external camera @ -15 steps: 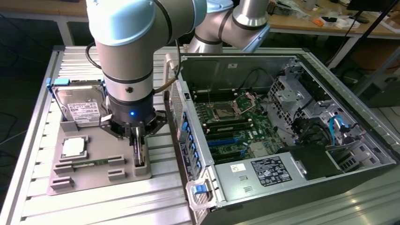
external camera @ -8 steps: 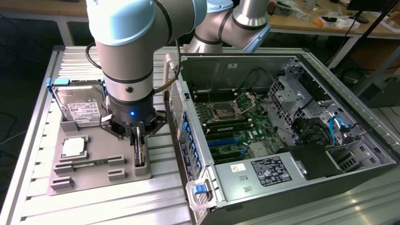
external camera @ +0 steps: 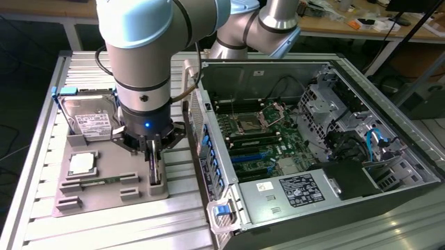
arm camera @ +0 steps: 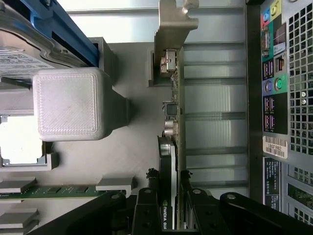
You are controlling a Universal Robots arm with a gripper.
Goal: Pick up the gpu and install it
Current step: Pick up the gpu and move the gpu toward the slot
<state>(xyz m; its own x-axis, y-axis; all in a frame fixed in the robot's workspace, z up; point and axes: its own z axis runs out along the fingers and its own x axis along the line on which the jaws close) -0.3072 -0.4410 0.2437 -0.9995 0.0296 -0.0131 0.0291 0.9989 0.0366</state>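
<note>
Wrist view: gpu [arm camera: 179, 117] upright in tray [arm camera: 139, 156]

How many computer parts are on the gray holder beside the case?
4: the hard drive at the far end, the processor in the middle, the memory stick nearer the camera, the gpu upright on the case side.

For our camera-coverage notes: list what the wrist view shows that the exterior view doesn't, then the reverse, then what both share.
Wrist view: the rear ports, a barcode sticker, and, close up, the silver bracket and cooler lettering of the gpu.
Exterior view: the arm, and the open case with its motherboard and power supply.
Shared: the gripper closed on the gpu, which stands in the grey holder, the hard drive and the memory stick.
</note>
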